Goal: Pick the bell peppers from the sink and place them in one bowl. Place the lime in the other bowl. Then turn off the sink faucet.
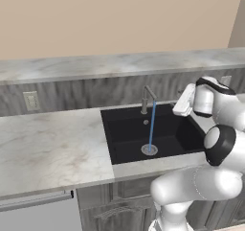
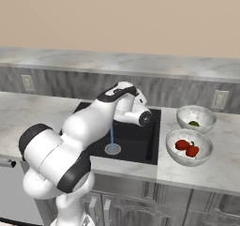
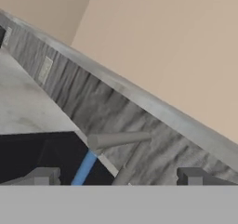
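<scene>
Two bowls (image 2: 186,157) sat on the counter right of the sink (image 1: 125,134), the near one holding both peppers (image 2: 187,147), the far one the lime (image 2: 194,124). Water ran from the faucet (image 1: 147,99). The gripper (image 3: 118,177), fingers wide and empty, faced the spout. Approaching off-line, it could likely knock the spout and miss the small lever.
</scene>
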